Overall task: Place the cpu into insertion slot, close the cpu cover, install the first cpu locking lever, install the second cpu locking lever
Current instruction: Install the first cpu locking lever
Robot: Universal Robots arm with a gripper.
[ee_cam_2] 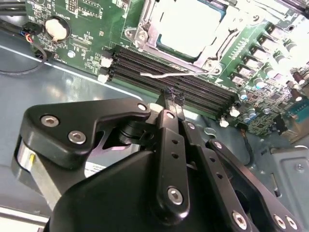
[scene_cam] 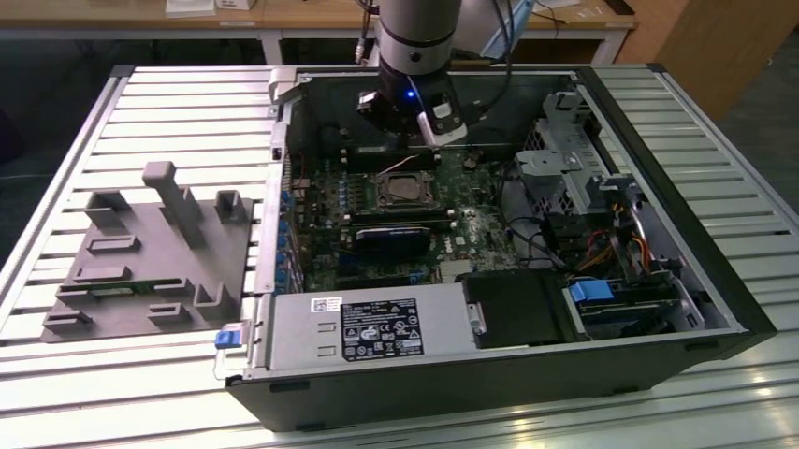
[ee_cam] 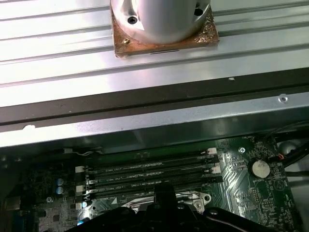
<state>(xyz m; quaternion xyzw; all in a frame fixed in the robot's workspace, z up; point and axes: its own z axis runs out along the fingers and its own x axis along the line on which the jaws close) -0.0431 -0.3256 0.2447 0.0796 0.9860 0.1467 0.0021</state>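
End effector (ee_cam_2: 172, 96), closed narrow and empty, hovers beside the free locking lever (ee_cam_2: 164, 76); cpu (ee_cam_2: 188, 29) sits framed under the cpu cover (ee_cam_2: 143, 26). The lever is best pushed squarely, clear of the memory slots (ee_cam_2: 193, 92).

- In the exterior view the arm (scene_cam: 416, 37) is cut off by the upper edge of the frame.
- In the centre of that frame, the insertion slot (scene_cam: 402, 190) is too small to tell how its metal parts lie.
- In the second wrist view the cpu (ee_cam_2: 190, 26) and the cpu cover (ee_cam_2: 145, 26) are cut off by the picture's edge.
- There the gripper (ee_cam_2: 171, 99) hides part of the memory slots (ee_cam_2: 140, 60). Whether it touches the thin locking lever (ee_cam_2: 154, 76) cannot be told.
- In the first wrist view the gripper's black body covers nearly all of the slot.
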